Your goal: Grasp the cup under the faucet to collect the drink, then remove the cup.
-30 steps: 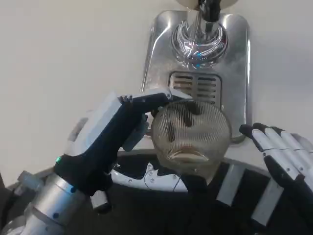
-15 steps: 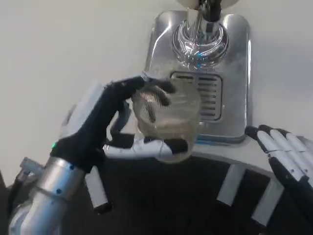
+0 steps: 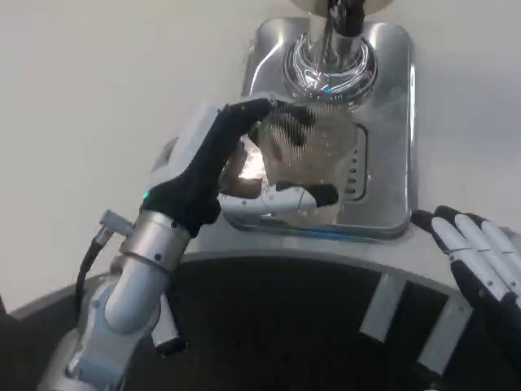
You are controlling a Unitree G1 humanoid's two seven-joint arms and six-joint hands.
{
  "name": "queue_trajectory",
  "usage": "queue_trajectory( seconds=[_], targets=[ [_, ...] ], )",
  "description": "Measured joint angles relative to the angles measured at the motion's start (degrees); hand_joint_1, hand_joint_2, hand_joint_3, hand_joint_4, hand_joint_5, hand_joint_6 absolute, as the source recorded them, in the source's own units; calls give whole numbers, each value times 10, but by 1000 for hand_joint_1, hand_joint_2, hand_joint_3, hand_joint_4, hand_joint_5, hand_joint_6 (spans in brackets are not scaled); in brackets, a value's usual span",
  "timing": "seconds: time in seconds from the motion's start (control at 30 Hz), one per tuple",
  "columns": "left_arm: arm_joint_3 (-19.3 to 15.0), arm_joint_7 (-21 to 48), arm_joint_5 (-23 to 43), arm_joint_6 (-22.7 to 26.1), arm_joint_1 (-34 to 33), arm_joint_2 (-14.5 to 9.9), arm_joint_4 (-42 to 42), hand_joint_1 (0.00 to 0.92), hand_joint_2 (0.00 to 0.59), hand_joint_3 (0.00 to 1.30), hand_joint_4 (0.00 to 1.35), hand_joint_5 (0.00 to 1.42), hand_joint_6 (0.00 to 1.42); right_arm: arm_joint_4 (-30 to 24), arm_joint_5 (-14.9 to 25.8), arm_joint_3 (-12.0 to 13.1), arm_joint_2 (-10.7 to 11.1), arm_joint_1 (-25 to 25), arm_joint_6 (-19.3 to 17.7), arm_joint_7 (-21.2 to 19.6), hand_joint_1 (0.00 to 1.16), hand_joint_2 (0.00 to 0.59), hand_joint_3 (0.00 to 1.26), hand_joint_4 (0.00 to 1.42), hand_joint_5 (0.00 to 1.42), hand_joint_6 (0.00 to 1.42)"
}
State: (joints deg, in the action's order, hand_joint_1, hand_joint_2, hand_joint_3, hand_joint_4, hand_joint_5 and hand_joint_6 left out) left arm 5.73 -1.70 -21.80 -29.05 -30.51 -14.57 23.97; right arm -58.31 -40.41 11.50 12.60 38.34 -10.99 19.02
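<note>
The left hand (image 3: 213,167) is wrapping its fingers (image 3: 285,198) around a clear ribbed cup (image 3: 308,159), holding it over the slotted grate of the shiny steel drip tray (image 3: 387,122), just below the chrome faucet (image 3: 330,61). The right hand (image 3: 480,265) is resting with fingers spread at the white counter (image 3: 98,98) edge.

A plain white table (image 3: 98,98) fills the upper scene. Along its near edge runs a dark curved surface (image 3: 285,326), crossed by pale strips (image 3: 383,305), possibly tape.

One cup (image 3: 313,159); one faucet (image 3: 330,57); one drip tray (image 3: 387,122); two hands: left (image 3: 216,163), right (image 3: 480,261)
</note>
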Motion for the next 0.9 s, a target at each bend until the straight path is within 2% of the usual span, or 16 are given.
queue_trajectory(
  seconds=[0.2,0.4,0.9],
  targets=[
    [4,-39,-13,-14,-38,10,60,771,81,1076,1162,1351,1424,-5,5,12,-2,9,12,7,778,310,57,0,0,29],
    [17,-82,-21,-37,-96,16,167,772,81,1076,1160,1350,1424,-6,21,35,1,13,15,9,756,316,64,0,3,32],
    [44,-132,-40,-59,-157,24,255,775,93,1048,1146,1323,1424,-6,13,21,-6,7,18,10,744,316,72,1,4,33]
  ],
)
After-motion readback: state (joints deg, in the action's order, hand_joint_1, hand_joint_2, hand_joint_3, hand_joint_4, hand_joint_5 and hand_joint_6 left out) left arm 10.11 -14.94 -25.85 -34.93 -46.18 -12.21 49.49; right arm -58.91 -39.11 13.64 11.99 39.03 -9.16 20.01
